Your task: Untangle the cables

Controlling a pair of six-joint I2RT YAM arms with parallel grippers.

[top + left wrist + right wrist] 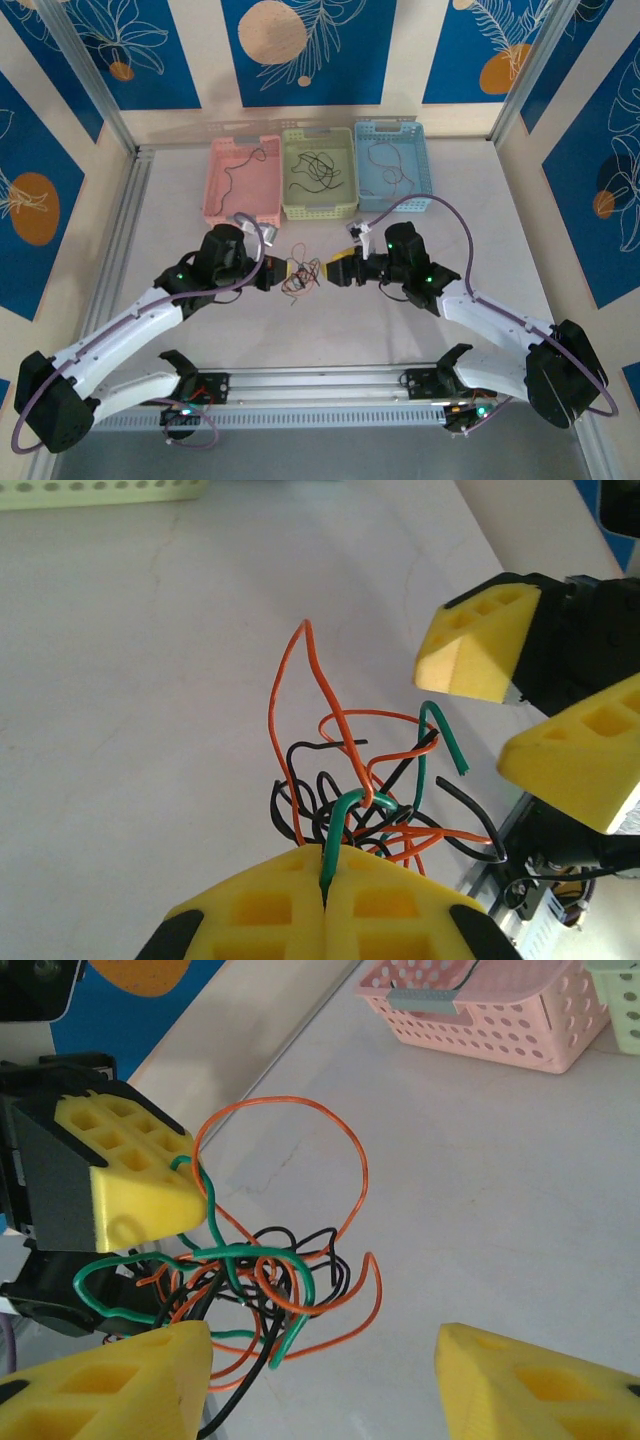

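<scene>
The left end effector (325,885) is shut tight on the green cable (342,810). The cable comes up right from the crack between its two yellow fingers and bends over into the knot.

The cables (303,277) are a messy little ball of orange, green and black. The ball sits just in front of the left end effector's tips, on or just above the white surface (400,330), I can't tell which. It is in the middle, between the two end effectors.

An orange cable (285,670) sticks up tall from the ball, away from the left end effector. Black cables (290,780) curl low around the ball, close to the left end effector's tips.

The right end effector (320,1370) is open, with a big gap between its yellow fingers (110,1380). The ball is just in front of this gap, more toward one finger. A black cable and an orange one run down right beside that finger. I can't tell if they touch it.

Far past both end effectors, three baskets stand in a row: a pink basket (243,180), a green basket (318,172) and a blue basket (393,165). Each one has thin wires inside
</scene>
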